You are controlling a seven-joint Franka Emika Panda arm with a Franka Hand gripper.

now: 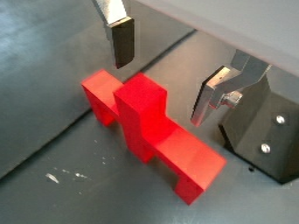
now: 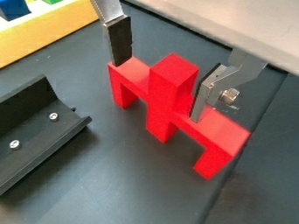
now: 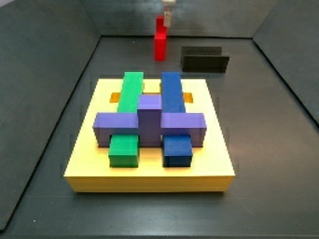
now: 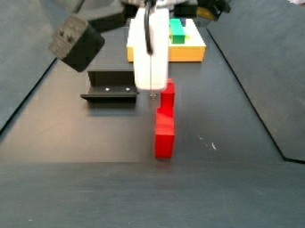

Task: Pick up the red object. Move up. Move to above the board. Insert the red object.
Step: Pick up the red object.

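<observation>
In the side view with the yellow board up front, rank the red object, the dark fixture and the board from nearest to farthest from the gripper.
The gripper hangs at the far end of the floor, jaws open.
1. The red object, directly under the gripper.
2. The fixture, just beside the red object.
3. The board, farthest, at the near end of the floor.

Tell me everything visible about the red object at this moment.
The red object is a bright, matte, plastic-looking blocky piece: a long crossbar raised off the dark floor on two short legs, and a central post pointing up. In both wrist views the claw stands open with a finger on either side of the post, apparently not clamped. It lies apart from the fixture and the board.
</observation>
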